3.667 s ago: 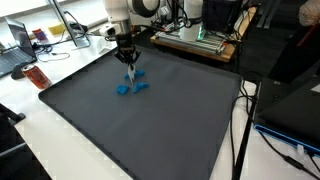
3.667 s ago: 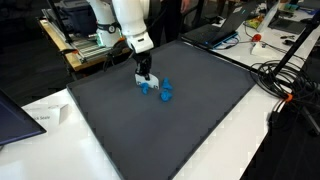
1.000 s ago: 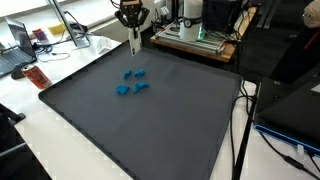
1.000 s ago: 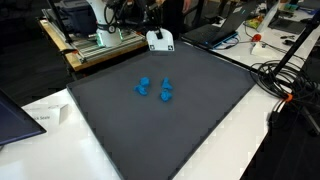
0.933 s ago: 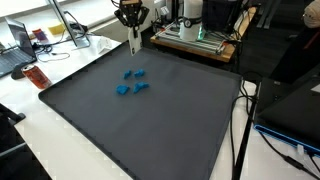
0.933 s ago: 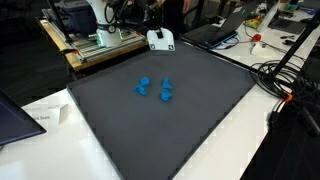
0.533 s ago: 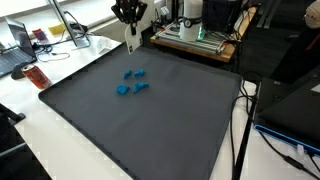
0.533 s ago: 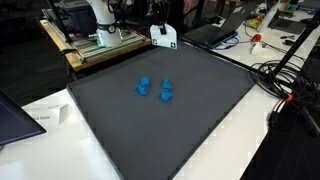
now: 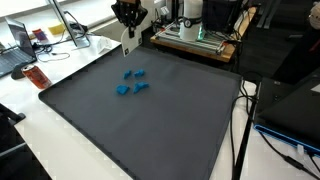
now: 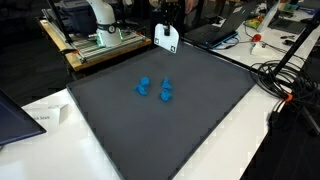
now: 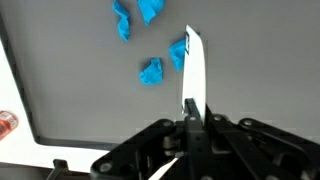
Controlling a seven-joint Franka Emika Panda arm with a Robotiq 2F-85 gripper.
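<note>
The gripper (image 9: 127, 26) is carried high, close to the upper edge of both exterior views, with its fingers directed straight downward. Most of the arm is cut off by the frame, and only the black wrist section (image 9: 128, 9) is shown above the fingers. In the wrist view the jaws are seen pressed together. A thin white piece (image 11: 193, 62) is clamped edge-on between the fingertips and projects well beyond them.

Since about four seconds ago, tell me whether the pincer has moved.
Yes. The pincer, shut on a white strip, has lifted off the blue pieces and risen high above the dark mat.
</note>
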